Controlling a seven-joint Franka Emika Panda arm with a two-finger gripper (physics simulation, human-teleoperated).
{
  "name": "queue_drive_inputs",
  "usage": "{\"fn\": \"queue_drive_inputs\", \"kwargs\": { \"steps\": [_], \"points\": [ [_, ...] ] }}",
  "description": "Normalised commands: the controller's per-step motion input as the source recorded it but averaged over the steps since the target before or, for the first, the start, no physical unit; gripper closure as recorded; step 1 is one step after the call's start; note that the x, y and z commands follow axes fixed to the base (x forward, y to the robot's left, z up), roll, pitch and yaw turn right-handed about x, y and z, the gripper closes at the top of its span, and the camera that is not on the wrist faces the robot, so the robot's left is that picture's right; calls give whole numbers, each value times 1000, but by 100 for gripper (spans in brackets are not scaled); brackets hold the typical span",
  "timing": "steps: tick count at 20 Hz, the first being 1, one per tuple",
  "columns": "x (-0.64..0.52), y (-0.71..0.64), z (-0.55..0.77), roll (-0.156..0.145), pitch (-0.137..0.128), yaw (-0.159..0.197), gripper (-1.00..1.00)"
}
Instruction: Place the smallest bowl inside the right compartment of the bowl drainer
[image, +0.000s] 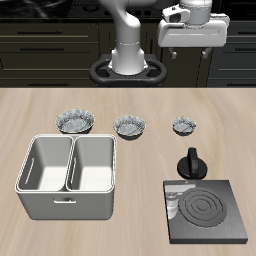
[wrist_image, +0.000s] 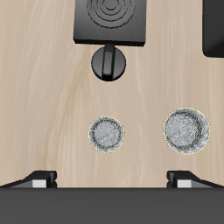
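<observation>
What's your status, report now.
Gripper high at the table's back, empty, open. Smallest bowl untouched on the table, in line with two larger bowls. Bowl drainer wells empty. Path unobstructed.

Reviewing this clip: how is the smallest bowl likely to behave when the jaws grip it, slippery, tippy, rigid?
The smallest bowl looks metallic grey, so it is probably rigid and somewhat slippery. Its rim is smooth and round, so a grip there may slide. It sits low, wide and upright on the table, so it seems unlikely to tip or roll; being so small, it would more likely skid if nudged.
</observation>
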Motion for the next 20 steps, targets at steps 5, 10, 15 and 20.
{"fn": "queue_drive_inputs", "kwargs": {
  "steps": [5, 10, 15, 20],
  "points": [
    [32, -70, -140, -6, -14, 9, -100],
    [-22, 40, -374, 13, 29, -9, -100],
    [-85, -41, -319, -10, -9, -18, -100],
    [-113, 4, -326, 18, 20, 0, -100]
  ]
}}
